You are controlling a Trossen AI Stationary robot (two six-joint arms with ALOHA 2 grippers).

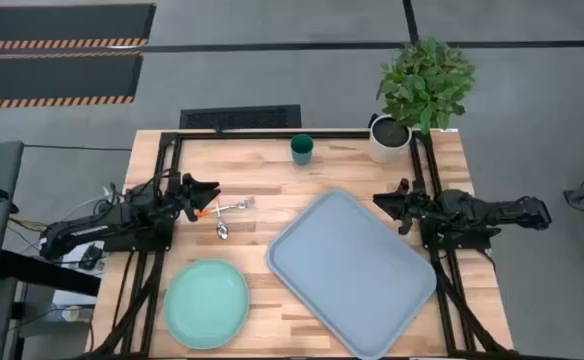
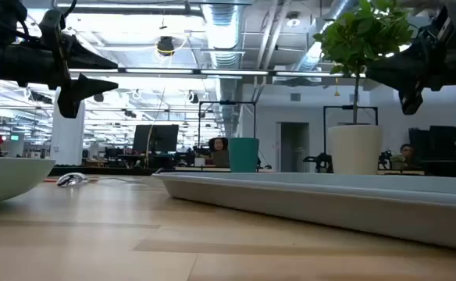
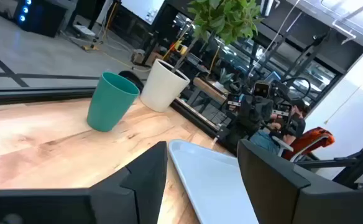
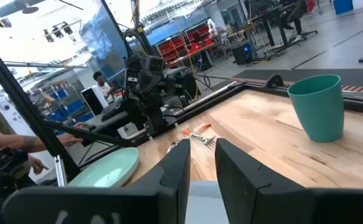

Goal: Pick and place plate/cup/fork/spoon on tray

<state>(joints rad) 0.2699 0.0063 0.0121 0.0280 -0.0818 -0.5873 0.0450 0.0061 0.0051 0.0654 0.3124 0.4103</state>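
The pale grey-blue tray (image 1: 352, 270) lies flat at the table's right middle. The mint-green plate (image 1: 207, 303) lies flat at the near left. The dark green cup (image 1: 302, 150) stands upright near the far edge. The fork (image 1: 234, 207) and the spoon (image 1: 221, 228), both with orange handle ends, lie crossed on the table between the cup and the plate. My left gripper (image 1: 212, 192) hovers open just left of the fork and spoon. My right gripper (image 1: 384, 204) hovers open at the tray's far right edge. Both are empty.
A white pot (image 1: 390, 138) with a green plant stands at the far right corner, right of the cup. Bare wood lies between the cup and the tray. People show in the room beyond the table in the wrist views.
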